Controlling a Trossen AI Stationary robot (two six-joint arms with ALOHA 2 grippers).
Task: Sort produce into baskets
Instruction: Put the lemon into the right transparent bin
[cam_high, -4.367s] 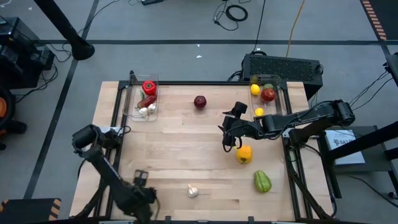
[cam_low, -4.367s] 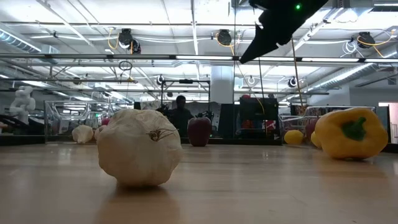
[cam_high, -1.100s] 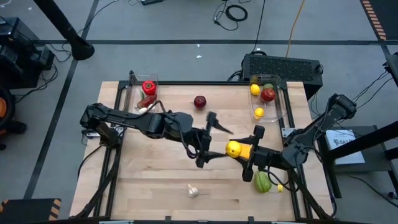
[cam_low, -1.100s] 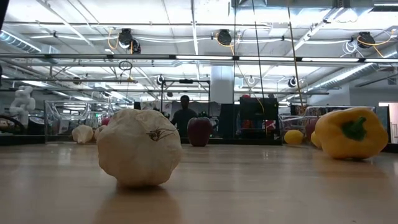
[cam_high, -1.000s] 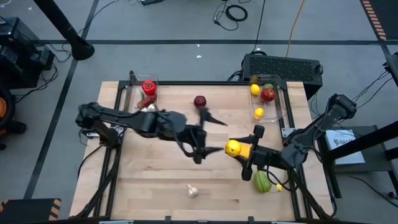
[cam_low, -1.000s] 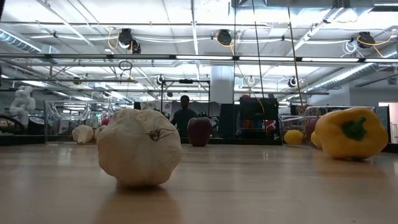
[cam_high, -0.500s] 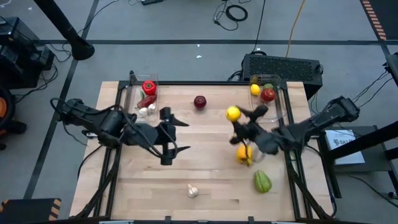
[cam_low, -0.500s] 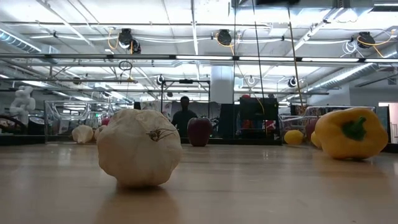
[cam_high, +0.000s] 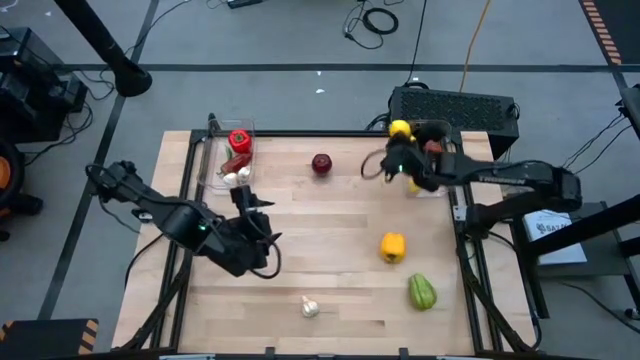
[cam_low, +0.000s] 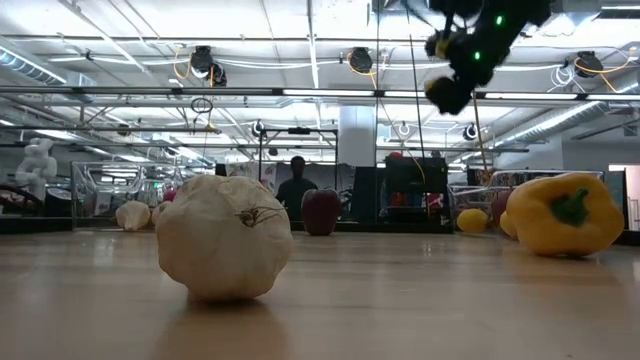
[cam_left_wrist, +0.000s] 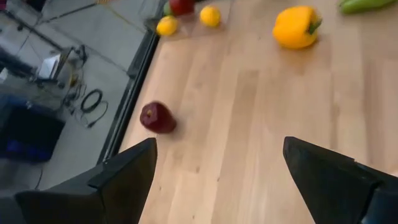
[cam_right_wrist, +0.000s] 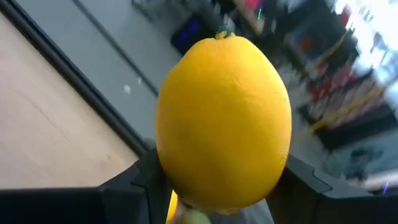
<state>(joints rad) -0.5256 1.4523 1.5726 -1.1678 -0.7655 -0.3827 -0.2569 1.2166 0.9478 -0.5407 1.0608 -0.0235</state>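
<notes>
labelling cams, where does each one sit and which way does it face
High: overhead, straight down; both arms, left gripper.
Low: table height, level past garlic; right arm above.
Left wrist: past open fingers at apple.
Right wrist: right gripper holding lemon.
Shared: yellow pepper.

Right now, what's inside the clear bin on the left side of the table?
In the left bin: a red pepper, a red chili and white garlic. Anything beneath them is hidden.
</notes>
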